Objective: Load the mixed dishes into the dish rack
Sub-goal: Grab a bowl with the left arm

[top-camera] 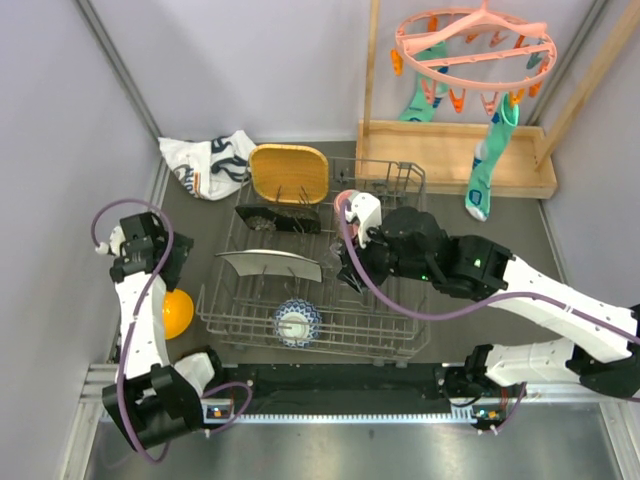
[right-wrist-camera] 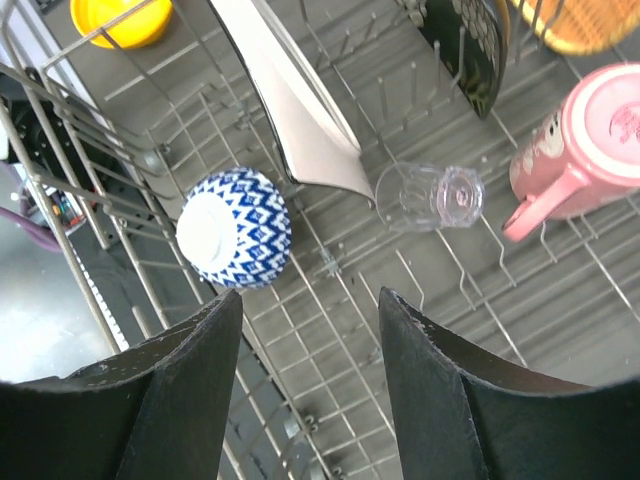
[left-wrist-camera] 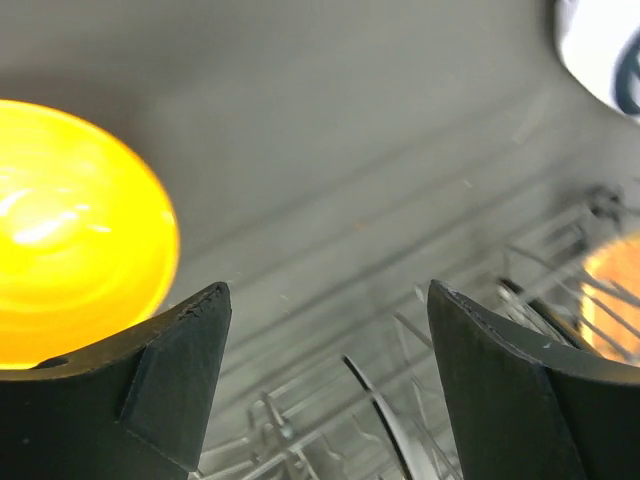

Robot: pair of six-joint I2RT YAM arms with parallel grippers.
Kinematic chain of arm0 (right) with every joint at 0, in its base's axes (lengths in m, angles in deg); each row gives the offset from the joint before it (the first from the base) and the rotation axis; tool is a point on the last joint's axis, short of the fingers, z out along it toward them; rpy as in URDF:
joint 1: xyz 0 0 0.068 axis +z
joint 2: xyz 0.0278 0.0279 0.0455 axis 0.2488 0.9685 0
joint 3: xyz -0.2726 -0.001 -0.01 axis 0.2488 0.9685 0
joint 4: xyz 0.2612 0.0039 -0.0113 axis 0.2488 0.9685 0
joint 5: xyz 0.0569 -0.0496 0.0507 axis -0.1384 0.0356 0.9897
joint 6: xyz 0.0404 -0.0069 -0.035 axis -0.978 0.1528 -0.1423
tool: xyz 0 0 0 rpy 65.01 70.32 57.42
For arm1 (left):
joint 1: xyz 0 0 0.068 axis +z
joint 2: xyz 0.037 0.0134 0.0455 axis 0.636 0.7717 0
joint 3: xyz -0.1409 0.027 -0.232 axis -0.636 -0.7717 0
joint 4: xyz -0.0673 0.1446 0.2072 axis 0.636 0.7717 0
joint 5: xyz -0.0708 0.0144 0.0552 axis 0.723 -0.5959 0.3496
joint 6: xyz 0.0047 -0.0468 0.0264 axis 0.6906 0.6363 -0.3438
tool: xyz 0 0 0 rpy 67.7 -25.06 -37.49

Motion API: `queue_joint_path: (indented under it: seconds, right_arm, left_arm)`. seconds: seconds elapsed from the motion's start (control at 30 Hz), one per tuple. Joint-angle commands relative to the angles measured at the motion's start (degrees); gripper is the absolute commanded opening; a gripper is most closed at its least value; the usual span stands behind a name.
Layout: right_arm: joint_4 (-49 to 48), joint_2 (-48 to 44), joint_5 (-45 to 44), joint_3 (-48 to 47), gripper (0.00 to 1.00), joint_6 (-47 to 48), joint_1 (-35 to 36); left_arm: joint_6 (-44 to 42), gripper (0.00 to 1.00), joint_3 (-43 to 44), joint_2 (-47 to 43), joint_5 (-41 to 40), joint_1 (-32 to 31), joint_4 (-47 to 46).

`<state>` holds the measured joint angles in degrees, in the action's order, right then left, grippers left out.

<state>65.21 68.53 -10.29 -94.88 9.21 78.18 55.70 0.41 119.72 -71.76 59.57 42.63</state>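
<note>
The grey wire dish rack (top-camera: 392, 335) fills the middle of the table. In it stand the pale plate (top-camera: 270, 262) and the black floral plate (top-camera: 275, 222); the yellow plate (top-camera: 288, 172) leans at its far end. The blue-white bowl (right-wrist-camera: 235, 228) lies upside down near the front, with the small clear glass (right-wrist-camera: 428, 196) on its side and the pink cup (right-wrist-camera: 590, 145) beyond. My right gripper (right-wrist-camera: 310, 300) hangs open and empty above the rack floor. The orange bowl (left-wrist-camera: 70, 235) sits on the table left of the rack. My left gripper (left-wrist-camera: 328, 290) hovers open just beside it, holding nothing.
A white cloth with black print (top-camera: 208, 160) lies at the back left corner. Behind the rack is a light wooden tray (top-camera: 455, 160), and above it a pink peg hanger (top-camera: 475, 50) with teal socks (top-camera: 487, 165). Walls close in on both sides.
</note>
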Motion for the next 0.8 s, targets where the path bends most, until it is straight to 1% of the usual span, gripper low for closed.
queue_joint_path:
  seconds: [0.0, 0.17, 0.4, 0.43, 0.57, 0.77]
  right_arm:
    - [0.2, -2.2, -1.5, 0.7, 0.57, -1.4, -0.8]
    - [0.5, -1.7, -0.9, 0.7, 0.57, -1.5, -0.9]
    - [0.4, -0.5, -0.4, 0.8, 0.56, -2.0, -0.9]
    - [0.3, -0.3, -0.2, 0.7, 0.56, -2.1, -0.8]
    - [0.4, -0.2, -0.4, 0.7, 0.56, -2.2, -0.9]
    - [0.5, -0.3, -0.6, 1.2, 0.56, -2.5, -0.9]
  left_arm:
    - [2.0, 0.83, -1.7, -2.4, -8.2, 0.6, -0.5]
    - [2.6, 0.81, -4.8, -2.0, -10.9, 1.2, -1.1]
    - [2.0, 0.8, -6.2, -0.4, -14.8, 1.7, -1.2]
    - [1.9, 0.8, -6.2, 0.1, -14.8, 1.9, -1.4]
    - [1.7, 0.73, -7.0, 2.7, -14.8, 2.6, -2.6]
    - [2.2, 0.71, -9.1, 5.1, -14.4, 3.7, -5.0]
